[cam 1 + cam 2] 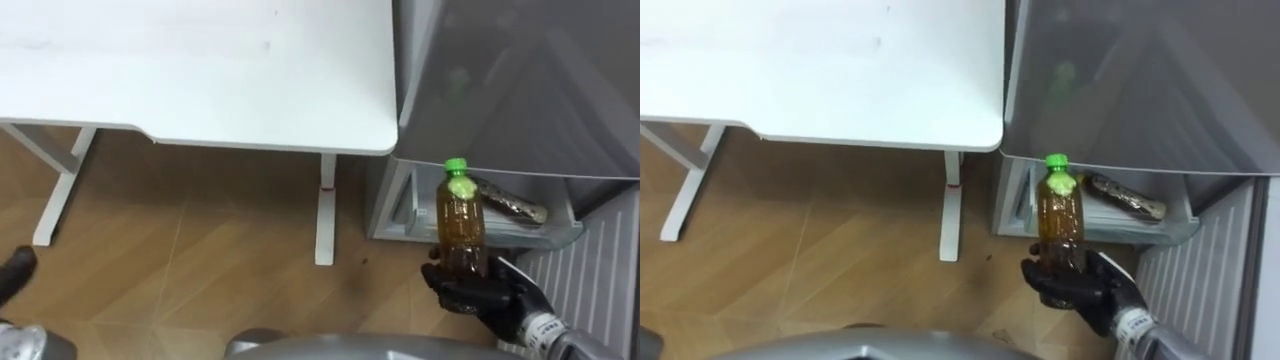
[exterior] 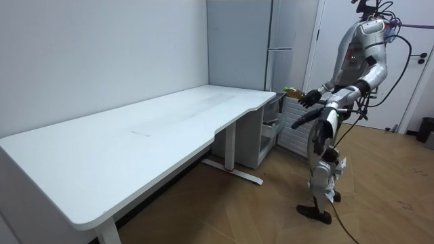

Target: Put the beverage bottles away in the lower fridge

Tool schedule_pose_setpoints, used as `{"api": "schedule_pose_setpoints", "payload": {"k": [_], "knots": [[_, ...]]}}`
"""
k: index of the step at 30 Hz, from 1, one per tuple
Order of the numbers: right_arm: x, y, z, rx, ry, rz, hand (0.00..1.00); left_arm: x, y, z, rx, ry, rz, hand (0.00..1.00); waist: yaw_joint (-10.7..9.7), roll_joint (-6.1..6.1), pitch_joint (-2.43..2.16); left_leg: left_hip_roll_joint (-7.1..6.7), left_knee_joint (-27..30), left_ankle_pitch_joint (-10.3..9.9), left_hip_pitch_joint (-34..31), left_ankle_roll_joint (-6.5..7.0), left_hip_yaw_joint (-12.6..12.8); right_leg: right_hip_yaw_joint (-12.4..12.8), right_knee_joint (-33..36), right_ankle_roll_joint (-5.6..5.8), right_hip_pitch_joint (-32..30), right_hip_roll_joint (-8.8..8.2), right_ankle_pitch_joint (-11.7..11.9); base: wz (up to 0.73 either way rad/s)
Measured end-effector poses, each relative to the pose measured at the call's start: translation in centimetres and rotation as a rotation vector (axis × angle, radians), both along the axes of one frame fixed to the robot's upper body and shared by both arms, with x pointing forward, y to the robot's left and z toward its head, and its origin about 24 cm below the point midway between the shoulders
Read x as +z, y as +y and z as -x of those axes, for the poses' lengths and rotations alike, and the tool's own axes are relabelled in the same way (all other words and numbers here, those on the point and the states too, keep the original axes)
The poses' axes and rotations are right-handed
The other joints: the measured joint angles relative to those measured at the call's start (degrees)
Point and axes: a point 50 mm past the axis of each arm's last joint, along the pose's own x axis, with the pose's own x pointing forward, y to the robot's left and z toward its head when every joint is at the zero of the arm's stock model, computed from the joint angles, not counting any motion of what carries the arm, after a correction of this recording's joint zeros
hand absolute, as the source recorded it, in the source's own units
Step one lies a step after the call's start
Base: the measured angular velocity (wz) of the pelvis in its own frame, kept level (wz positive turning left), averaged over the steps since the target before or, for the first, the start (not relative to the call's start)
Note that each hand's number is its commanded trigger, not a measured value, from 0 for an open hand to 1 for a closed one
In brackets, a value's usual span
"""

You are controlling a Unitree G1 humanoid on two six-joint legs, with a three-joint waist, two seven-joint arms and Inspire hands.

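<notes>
Carrying step: the right hand is clamped round 1 amber plastic bottle with a green cap — next, lower it into the grey fridge's open bottom drawer, far right.

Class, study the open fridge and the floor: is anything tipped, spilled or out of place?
Only one thing: a dark bottle lies on its side in the open lower fridge drawer. The capped bottle in the right hand is held nearly level, and no spill shows on the floor.
</notes>
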Motion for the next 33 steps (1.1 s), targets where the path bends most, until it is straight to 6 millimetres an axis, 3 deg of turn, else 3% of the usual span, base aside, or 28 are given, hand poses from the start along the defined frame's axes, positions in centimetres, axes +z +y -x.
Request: {"api": "schedule_pose_setpoints", "payload": {"k": [4,8,13,16,20,25,33], "knots": [[-0.7,0.0,0.3,-0.066,0.050,0.015,1.00,-3.6,-1.8,2.8,-0.065,0.182,0.168,0.00,-0.77,0.49,0.00,0.08,-0.09,-0.01,-0.12,0.01,0.21,0.20,0.44,0.00,-0.34,0.01,0.00,-0.01],[-1.4,0.2,0.2,-0.119,0.080,0.028,1.00,-5.6,-3.6,5.2,-0.099,0.280,0.310,0.00,-2.16,0.91,0.21,0.17,-0.20,-0.08,0.26,0.07,0.42,0.19,0.87,0.01,-0.15,0.00,0.00,-0.01],[-2.5,-0.2,1.2,-0.201,0.161,0.083,1.00,-7.3,-6.2,5.8,-0.339,0.424,0.431,0.00,-3.66,1.10,0.45,0.06,0.99,-0.49,-1.24,0.22,0.39,0.21,0.80,0.18,-0.67,-0.12,-0.13,0.00],[-2.6,-0.2,1.3,-0.267,0.176,0.082,1.00,-7.8,-7.0,6.4,-0.461,0.523,0.464,0.00,-4.51,1.14,0.28,-0.01,1.21,-0.50,-1.35,0.26,0.49,0.29,0.85,0.29,-0.86,-0.19,-0.24,-0.01],[-2.6,-0.1,0.4,-0.337,0.171,0.079,1.00,-8.1,-7.7,6.0,-0.589,0.594,0.471,0.00,-5.31,1.00,0.24,-0.06,1.47,-0.48,-1.02,0.28,0.64,0.70,0.98,0.29,-0.85,-0.17,-0.23,-0.02],[-2.2,0.7,-2.2,-0.431,0.133,0.015,1.00,-8.5,-9.0,4.6,-0.768,0.653,0.458,0.00,-6.04,0.64,0.32,-0.04,1.94,-0.51,-1.74,0.29,0.62,0.74,1.16,0.34,-1.57,-0.15,-0.27,0.00],[-1.7,0.9,-3.9,-0.566,0.112,-0.074,1.00,-8.5,-9.4,3.4,-0.887,0.665,0.446,0.00,-6.36,0.17,0.55,-0.10,1.92,-0.58,-1.35,0.32,0.60,0.64,0.90,0.38,-0.96,-0.16,-0.30,0.00]]}}
